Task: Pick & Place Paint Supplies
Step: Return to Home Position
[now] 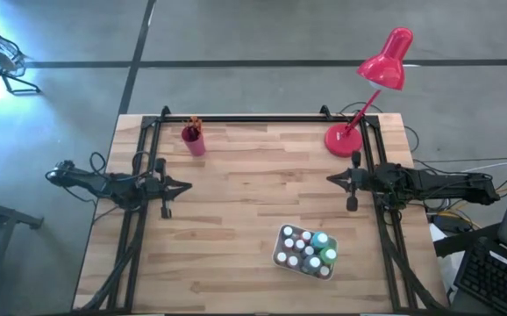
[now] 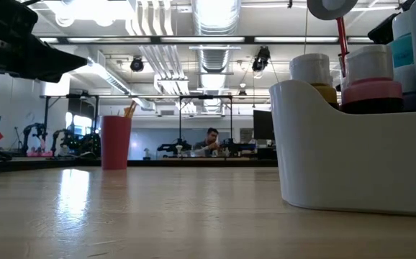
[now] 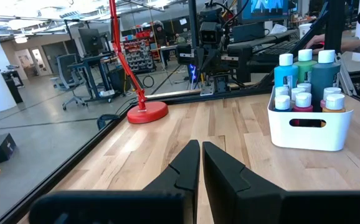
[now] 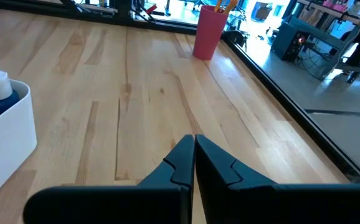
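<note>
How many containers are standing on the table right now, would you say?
2: the pink cup holding brushes, back left; the white bin of paint bottles, front right.

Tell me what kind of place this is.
Likely a robotics lab: exposed ceiling ducts, equipment benches, a person far behind, plus the left gripper and right gripper over a wooden table.

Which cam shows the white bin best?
Left wrist: the whole bin side-on, with bottles standing inside. The high view shows it small, caps from above. The low view cuts it off at the picture's edge. The right wrist catches one corner.
</note>
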